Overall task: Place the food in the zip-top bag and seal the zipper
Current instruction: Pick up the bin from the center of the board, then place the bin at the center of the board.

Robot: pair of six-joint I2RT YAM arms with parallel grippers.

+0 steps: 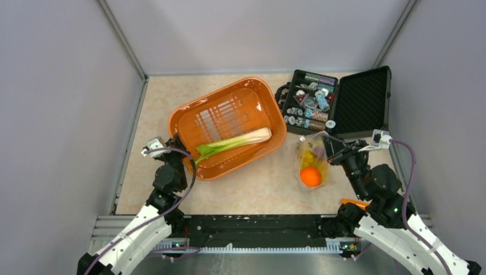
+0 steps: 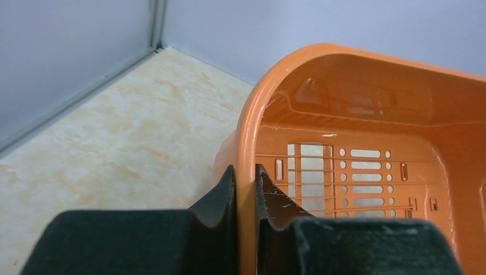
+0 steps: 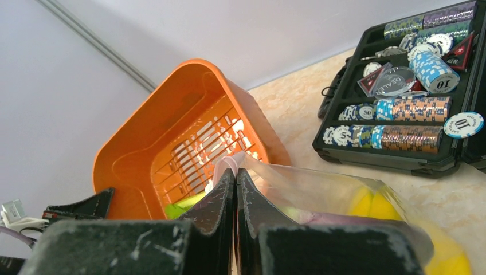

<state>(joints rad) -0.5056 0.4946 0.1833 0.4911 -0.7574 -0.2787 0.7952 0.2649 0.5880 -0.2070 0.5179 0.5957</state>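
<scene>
Zip-top bag (image 1: 299,161) is hanging from the right gripper above the table (image 1: 252,189), right of the orange basket (image 1: 277,114), just near of the black case (image 1: 367,100). Its long axis is running roughly up-and-down, mouth end pointing up, closed end toward the table. An orange (image 1: 311,176) is sitting at the bottom end and bananas (image 1: 309,154) further up; I'm also seeing something purplish in there on the right wrist view, too blurred to name.

Right gripper (image 1: 325,143) is reaching in from the right, arm held high over the table, and pinching the mouth edge. On the wrist cam its fingers (image 3: 220,197) are pressing together with the pinkish zipper (image 3: 222,167) sticking out just past the tips, so it's gripping the bag.

Left gripper (image 1: 176,144) is sitting at the basket's left corner, arm reaching forward from its base. Its fingers (image 2: 220,195) are straddling the rim, one outside and one inside, narrow and clamping the wall.

Green stalk (image 1: 232,143) is lying in the basket, green end near-left, white end far-right.

Poker chips (image 3: 410,109) are filling the case tray.
</scene>
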